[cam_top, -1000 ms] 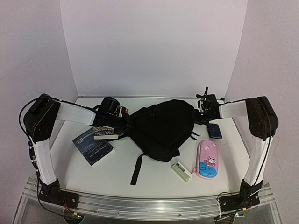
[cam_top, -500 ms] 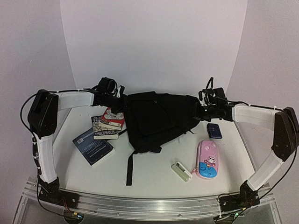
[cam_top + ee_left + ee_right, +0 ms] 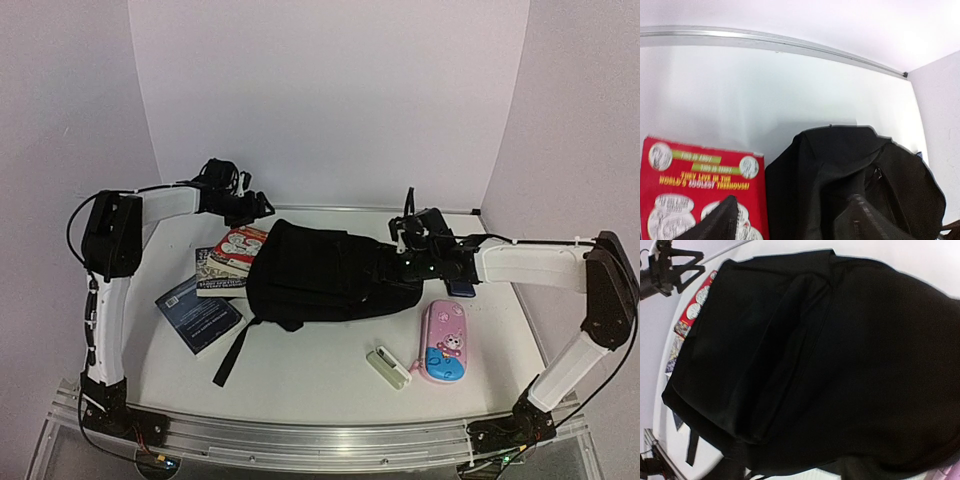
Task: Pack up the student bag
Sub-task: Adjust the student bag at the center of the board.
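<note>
The backpack (image 3: 320,280) is lying near the table's (image 3: 330,380) far edge. The left gripper (image 3: 258,205) is hovering beside it and the right gripper (image 3: 400,258) over its right end, both with fingers spread.

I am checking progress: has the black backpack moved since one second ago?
Yes. The backpack shifted left, toward the red book and away from the pink pencil case, which stayed put.

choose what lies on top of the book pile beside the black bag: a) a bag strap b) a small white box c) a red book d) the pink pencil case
c: the red book lies on a darker book, right beside the student bag, while the pink pencil case lies apart, on the bag's other side.
</note>
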